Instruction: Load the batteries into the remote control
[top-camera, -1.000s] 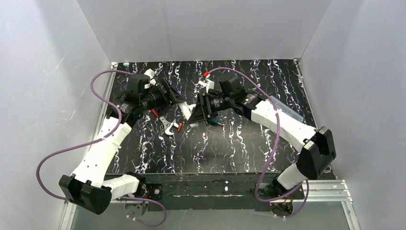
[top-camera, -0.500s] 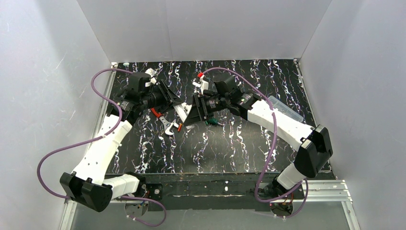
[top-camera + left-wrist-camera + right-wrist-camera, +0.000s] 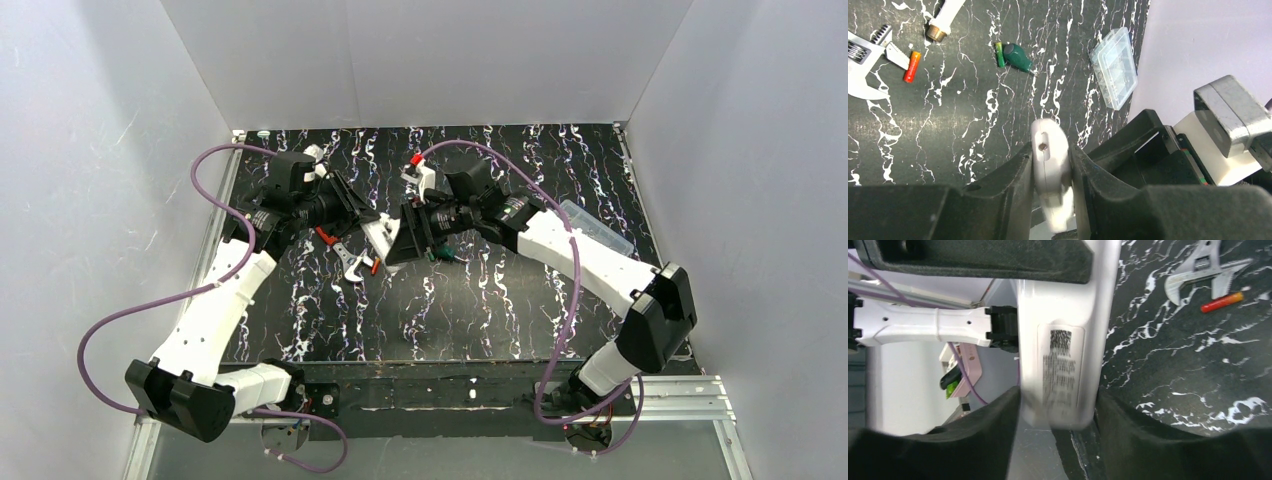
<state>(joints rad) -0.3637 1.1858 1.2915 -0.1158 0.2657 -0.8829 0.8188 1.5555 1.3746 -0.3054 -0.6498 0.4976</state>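
Top external view has the two arms reaching in over the black, white-veined desk [image 3: 480, 310] and meeting near its middle, where the left end effector [image 3: 365, 218] and the right end effector [image 3: 398, 238] face each other with the white remote control [image 3: 378, 233] held off the surface between them. Just below and left of that meeting point an adjustable wrench [image 3: 350, 262] lies flat, with one red-orange battery [image 3: 374, 265] just beside its head; the small size makes it impossible to tell whether the two touch. Right of the end effectors a green-handled screwdriver [image 3: 440, 253] lies on the desk, and farther right a clear plastic box [image 3: 590, 222] sits partly under the right forearm. In the left wrist view the left end effector [image 3: 1052, 175] is clenched on one narrow end of the remote control [image 3: 1048, 142], a black finger pressed to each side; beyond it lie the wrench [image 3: 863, 60], the battery [image 3: 912, 66], the screwdriver [image 3: 1015, 54] and the clear box [image 3: 1114, 67]. In the right wrist view the right end effector [image 3: 1058, 405] is grasping the remote control [image 3: 1063, 315] across its width, the printed label on the back facing the camera, with the wrench [image 3: 1208, 270] and the battery [image 3: 1220, 301] on the desk at upper right.
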